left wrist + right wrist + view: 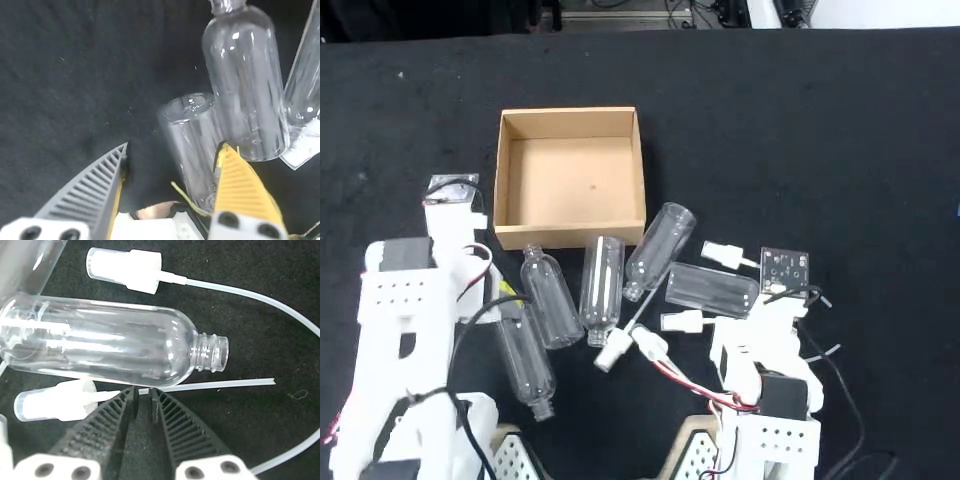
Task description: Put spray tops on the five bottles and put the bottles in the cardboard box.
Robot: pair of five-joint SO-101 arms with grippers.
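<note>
My left pincer (172, 150) is spread wide. A clear bottle (192, 140) lies on its side between the grey and yellow fingers, nearer the yellow one, with its base pointing away from the pincer. I can't tell whether the yellow finger touches it. Just past the fingertips lies a second bottle (245, 85) with an open neck, and a third bottle (305, 75) lies beside that.

From the high camera, the cardboard box (568, 237) sits well beyond the left pincer, and I see only its brown floor inside. All five bottles lie outside it on the black cloth (840, 130).

My right pincer (142, 392) has its black fingers almost pressed together, with a sliver of gap between them. Just ahead of the tips lies a fourth bottle (100, 347) on its side, neck open. A near spray top (55, 402) rests beside one finger. Its thin tube (225, 384) runs right at the fingertips, possibly pinched; I can't be sure. A far spray top (125, 265) lies beyond the bottle.
</note>
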